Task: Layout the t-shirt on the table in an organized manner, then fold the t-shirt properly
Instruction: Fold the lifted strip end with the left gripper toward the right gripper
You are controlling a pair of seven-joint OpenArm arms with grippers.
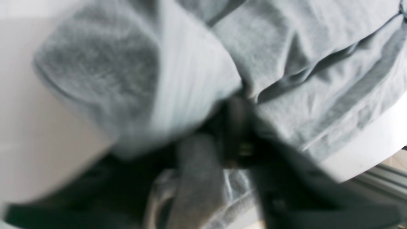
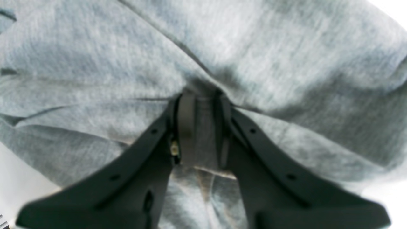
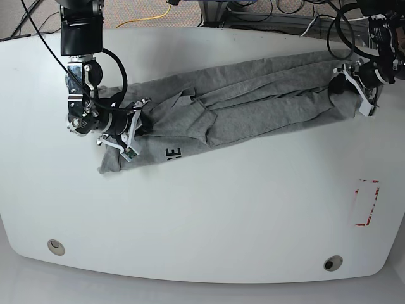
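Left gripper (image 3: 338,85) and right gripper (image 3: 140,119) clamp t-shirt (image 3: 253,107) ends.

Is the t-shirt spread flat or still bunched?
Bunched. The t-shirt is stretched into a wrinkled band between the right gripper and left gripper, its lettering mostly hidden.

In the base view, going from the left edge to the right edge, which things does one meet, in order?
Small round hole in the white table → right gripper → black lettering on the heather-grey t-shirt → second round hole → left gripper → red tape rectangle outline.
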